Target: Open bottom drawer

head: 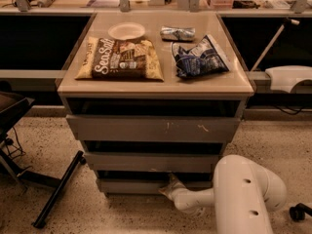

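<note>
The bottom drawer (pixel 131 185) is the narrowest grey front, lowest of three stacked fronts under the beige counter. A dark gap runs along its top edge. My gripper (pixel 170 182) sits at the right part of that front, reaching up to the top edge and the gap. The white arm (pixel 243 199) comes in from the lower right. Above are the mid-sized front (pixel 146 162) and the tall front (pixel 151 128) with pale scratch marks.
On the counter (pixel 234 84) lie a Sea Salt chip bag (pixel 121 59), a blue chip bag (pixel 199 57), a small silver can (pixel 177 33) and a white plate (pixel 126 31). A black chair base (pixel 53 191) stands on the floor at left. A white object (pixel 287 77) is at right.
</note>
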`<state>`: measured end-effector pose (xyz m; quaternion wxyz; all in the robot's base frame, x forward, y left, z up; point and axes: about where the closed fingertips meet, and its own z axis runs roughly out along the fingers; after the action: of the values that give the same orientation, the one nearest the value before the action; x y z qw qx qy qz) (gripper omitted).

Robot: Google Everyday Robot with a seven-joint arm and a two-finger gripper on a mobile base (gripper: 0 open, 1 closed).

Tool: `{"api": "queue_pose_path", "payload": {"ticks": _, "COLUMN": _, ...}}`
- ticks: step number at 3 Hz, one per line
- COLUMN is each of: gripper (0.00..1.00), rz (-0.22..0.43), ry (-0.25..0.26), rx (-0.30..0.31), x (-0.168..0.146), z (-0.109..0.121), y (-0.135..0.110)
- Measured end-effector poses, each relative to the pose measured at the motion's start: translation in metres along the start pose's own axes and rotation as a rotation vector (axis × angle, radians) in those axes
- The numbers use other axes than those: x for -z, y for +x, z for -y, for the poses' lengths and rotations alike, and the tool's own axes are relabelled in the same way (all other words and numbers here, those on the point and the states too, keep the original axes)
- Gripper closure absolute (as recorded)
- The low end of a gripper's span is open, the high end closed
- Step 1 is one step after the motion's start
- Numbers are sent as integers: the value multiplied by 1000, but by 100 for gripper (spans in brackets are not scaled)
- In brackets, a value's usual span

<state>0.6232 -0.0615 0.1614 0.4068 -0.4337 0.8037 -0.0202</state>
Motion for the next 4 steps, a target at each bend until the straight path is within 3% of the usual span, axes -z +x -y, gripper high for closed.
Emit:
{"api": "queue_pose_path", "payload": {"ticks": 1, "gripper": 100, "rz": 0, "ry": 0, "rx": 0, "x": 5, "z": 3, "y": -5}}
{"api": "queue_pose_path", "payload": {"ticks": 4, "gripper": 100, "rz": -8, "ry": -4, "rx": -15, "x": 16, "z": 3, "y": -2}}
